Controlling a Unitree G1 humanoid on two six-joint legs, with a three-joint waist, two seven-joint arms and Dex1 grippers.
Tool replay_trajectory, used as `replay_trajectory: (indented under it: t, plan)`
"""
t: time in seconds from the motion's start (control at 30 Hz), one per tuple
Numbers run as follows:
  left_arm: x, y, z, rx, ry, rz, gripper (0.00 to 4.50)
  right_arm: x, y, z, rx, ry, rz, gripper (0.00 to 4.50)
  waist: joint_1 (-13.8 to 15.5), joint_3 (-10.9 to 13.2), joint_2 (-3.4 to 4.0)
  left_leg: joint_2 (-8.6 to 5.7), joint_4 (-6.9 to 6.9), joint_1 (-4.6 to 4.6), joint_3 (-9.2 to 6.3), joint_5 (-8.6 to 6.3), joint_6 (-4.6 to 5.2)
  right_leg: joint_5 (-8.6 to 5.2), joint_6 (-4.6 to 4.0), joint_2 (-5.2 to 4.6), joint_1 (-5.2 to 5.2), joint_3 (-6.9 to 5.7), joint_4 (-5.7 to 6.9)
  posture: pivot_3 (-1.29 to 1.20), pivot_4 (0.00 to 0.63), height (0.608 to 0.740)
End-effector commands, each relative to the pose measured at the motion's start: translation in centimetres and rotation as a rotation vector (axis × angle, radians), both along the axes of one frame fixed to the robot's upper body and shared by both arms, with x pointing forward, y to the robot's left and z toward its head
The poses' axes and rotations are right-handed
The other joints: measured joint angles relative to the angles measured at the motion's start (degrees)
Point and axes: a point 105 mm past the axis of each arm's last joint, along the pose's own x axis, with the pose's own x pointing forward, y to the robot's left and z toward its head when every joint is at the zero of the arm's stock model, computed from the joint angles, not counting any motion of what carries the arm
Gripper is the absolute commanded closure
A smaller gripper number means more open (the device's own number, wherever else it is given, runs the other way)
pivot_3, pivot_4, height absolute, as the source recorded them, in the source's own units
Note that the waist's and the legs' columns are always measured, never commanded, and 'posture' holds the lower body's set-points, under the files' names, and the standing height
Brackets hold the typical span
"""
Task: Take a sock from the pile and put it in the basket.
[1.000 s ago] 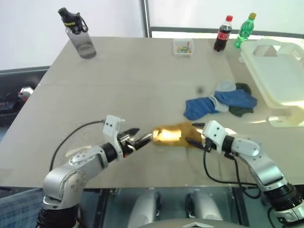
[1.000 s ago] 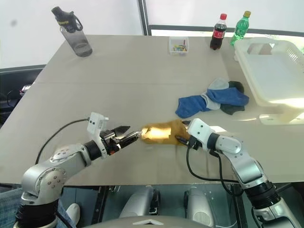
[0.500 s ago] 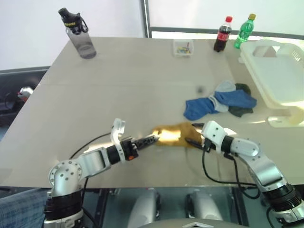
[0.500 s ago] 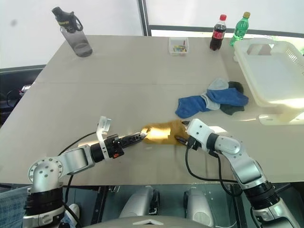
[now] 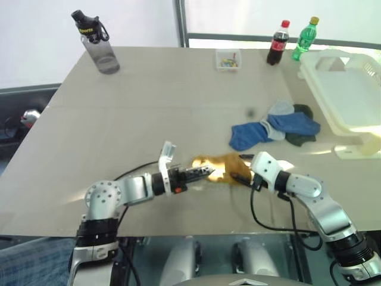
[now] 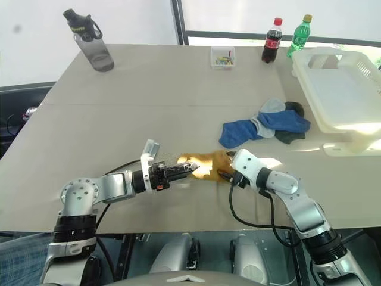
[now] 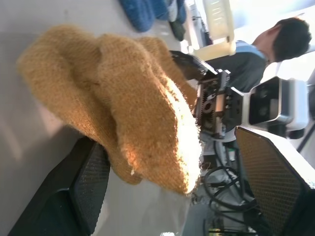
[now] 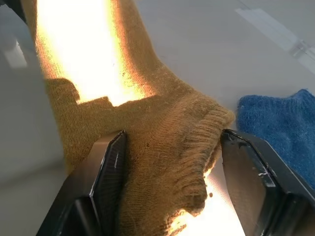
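A mustard-yellow sock (image 5: 217, 167) lies stretched near the table's front edge, apart from the pile (image 5: 277, 126) of blue, grey and dark socks further back on the right. My right gripper (image 5: 241, 170) is open around the sock's bunched cuff (image 8: 172, 147), which lies between both fingers (image 8: 106, 182). My left gripper (image 5: 205, 172) is open at the sock's other end, with one finger (image 7: 86, 184) on each side of the toe (image 7: 142, 123). The whitish basket (image 5: 348, 98) stands at the table's right edge, behind the pile.
A dark water bottle (image 5: 98, 42) stands at the back left. A small clear box (image 5: 229, 59), a cola bottle (image 5: 274, 43) and a green bottle (image 5: 303, 39) line the back edge. A person (image 7: 275, 49) shows beyond the table.
My left arm has swung right and rolled its wrist, bringing its open fingers from short of the sock to around its toe end. The right gripper and sock have stayed put.
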Motion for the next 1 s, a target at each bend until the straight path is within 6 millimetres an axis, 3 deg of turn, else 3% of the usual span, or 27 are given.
replay_trajectory:
  t: [0.03, 0.3, 0.53, 0.7, 1.0]
  plan:
    - [-0.1, -0.9, 2.6, -0.119, -0.081, -0.049, 0.33, -0.3, 0.2, -0.2, -0.006, 0.007, 0.001, 1.39, 0.0, 0.0, 0.0, 0.0, 0.0, 0.0, 0.0, 0.01, -0.01, 0.0, 0.0, 0.0, 0.0, 0.0, 0.0, 0.0, 0.15, 0.74]
    - [-0.6, -2.0, 3.9, -0.156, -0.172, -0.113, 0.33, 0.1, -0.1, -0.1, -0.02, -0.005, -0.017, 1.39, 0.0, 0.0, 0.0, 0.0, -0.01, 0.0, -0.01, 0.02, -0.03, 0.0, 0.0, 0.01, 0.0, 0.0, 0.0, 0.0, 0.15, 0.74]
    - [-0.5, -3.8, 3.6, -0.162, -0.197, -0.182, 0.33, 0.2, -0.6, 0.5, -0.023, -0.016, -0.037, 1.39, 0.0, 0.0, 0.0, 0.0, 0.0, 0.0, -0.01, 0.03, -0.05, 0.0, 0.0, 0.03, 0.0, -0.01, 0.0, 0.0, 0.15, 0.74]
    - [-0.3, -4.4, 3.5, -0.167, -0.208, -0.214, 0.33, 0.1, -1.6, 2.6, 0.002, -0.035, -0.064, 1.39, 0.2, 0.0, 0.01, -0.01, -0.01, -0.03, -0.01, 0.03, -0.04, 0.0, 0.0, 0.04, -0.01, -0.01, 0.0, 0.0, 0.15, 0.74]
    - [-0.4, -4.6, 2.8, -0.153, -0.208, -0.254, 0.33, -1.7, -3.1, 5.7, 0.048, 0.035, -0.028, 1.39, 0.5, 0.0, 0.01, 0.0, -0.03, -0.12, -0.08, 0.03, -0.04, 0.0, 0.0, 0.04, -0.02, -0.06, -0.08, 0.0, 0.15, 0.74]
